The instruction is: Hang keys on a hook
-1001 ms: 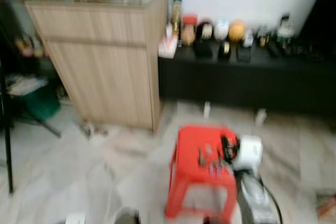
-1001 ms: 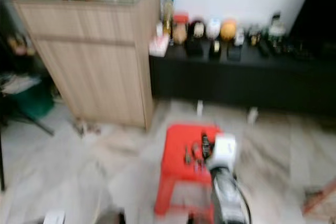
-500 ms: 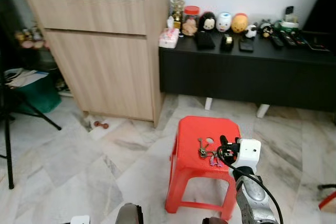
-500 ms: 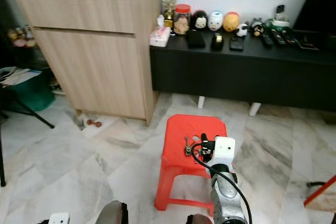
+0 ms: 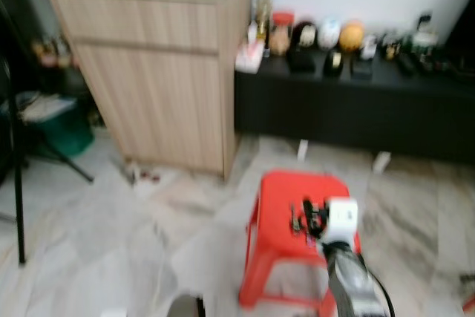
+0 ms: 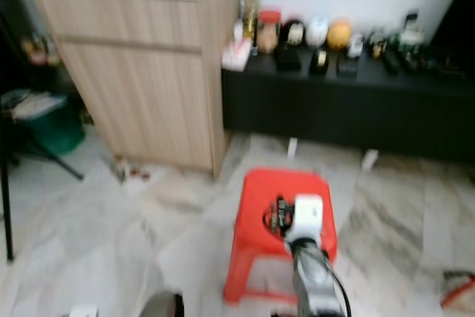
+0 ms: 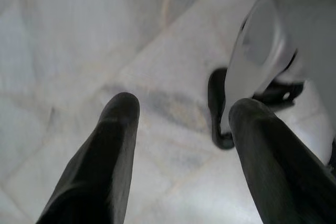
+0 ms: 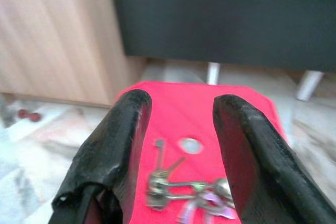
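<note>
Right tool point(image 8: 178, 124) nearer keys point(image 8: 184, 184) now

A: How many stools?
B: One red stool point(image 5: 297, 228), with one bunch of keys point(image 8: 186, 190) on its seat. The single keys blur together, so no count there.
A: Furniture?
B: One wooden cabinet point(image 5: 159, 72) and one low black bench point(image 5: 356, 105).
A: Things on the bench?
B: Too blurred to count exactly; one orange round toy point(image 5: 351, 36) stands out.
A: Arms?
B: Two grippers, the right gripper point(image 8: 178, 145) and the left gripper point(image 7: 184, 114), each with two black fingers, spread apart.
</note>
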You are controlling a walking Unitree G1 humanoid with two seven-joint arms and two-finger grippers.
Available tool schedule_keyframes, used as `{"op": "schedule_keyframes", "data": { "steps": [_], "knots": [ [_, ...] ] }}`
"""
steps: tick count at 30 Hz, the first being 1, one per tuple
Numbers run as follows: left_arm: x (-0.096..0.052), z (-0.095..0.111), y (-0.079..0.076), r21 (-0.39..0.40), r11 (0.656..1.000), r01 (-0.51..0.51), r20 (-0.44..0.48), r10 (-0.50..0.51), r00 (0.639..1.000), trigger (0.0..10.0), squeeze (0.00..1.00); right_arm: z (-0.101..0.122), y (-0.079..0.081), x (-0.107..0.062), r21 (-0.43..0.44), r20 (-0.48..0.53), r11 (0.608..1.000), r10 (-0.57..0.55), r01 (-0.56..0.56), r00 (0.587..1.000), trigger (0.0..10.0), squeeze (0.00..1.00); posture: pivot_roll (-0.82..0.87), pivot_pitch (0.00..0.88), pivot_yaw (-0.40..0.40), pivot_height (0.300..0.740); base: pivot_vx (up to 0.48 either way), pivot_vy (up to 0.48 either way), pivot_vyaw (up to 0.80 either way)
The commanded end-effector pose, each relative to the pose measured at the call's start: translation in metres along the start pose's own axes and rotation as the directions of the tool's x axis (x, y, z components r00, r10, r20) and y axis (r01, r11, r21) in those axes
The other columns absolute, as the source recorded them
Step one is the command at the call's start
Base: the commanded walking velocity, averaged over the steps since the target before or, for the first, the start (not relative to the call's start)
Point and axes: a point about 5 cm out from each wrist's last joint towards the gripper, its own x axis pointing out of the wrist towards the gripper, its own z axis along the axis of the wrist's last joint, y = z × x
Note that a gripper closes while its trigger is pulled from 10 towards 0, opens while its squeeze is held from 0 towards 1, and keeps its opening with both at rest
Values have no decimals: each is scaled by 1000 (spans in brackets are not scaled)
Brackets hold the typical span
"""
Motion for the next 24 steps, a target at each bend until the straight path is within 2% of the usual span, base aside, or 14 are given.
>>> {"op": "schedule_keyframes", "data": {
  "steps": [1, 10, 15, 19, 22, 24],
  "knots": [
    [0, 1, 2, -2, 1000, 1, -1, -1, 1000, 10000, 0, -1, -3, 1, 6, -11, 1000, -10, 10, 1000, 10000, 0, -7, 0, -15, 632, 274, 0, 0],
    [1, 3, 0, -4, 1000, 6, 6, -6, 1000, 10000, 0, -5, -3, -2, -20, -26, 1000, 4, -4, 1000, 10000, 0, -9, 0, -20, 632, 293, 0, 0],
    [1, 5, -3, -4, 1000, 11, 9, -11, 1000, 10000, 0, -6, -6, -3, -24, -36, 1000, -4, 3, 999, 10000, 0, -9, 0, -23, 632, 302, 0, 769],
    [2, 5, -3, -7, 1000, 10, 11, -10, 1000, 10000, 0, -8, -8, -3, -12, -54, 1000, -7, 6, 999, 10000, 0, -11, 0, -23, 632, 303, 0, 0],
    [1, 4, -4, -7, 1000, 10, 7, -10, 1000, 10000, 0, -10, -7, -3, -12, -71, 1000, 7, -8, 997, 10000, 0, -9, 0, -23, 632, 300, 0, 0],
    [1, 2, -4, -7, 1000, 10, 3, -10, 1000, 10000, 0, -17, -5, -3, -26, -141, 999, 35, -39, 989, 10000, 0, -9, 0, -24, 632, 308, 0, 0]
  ]
}}
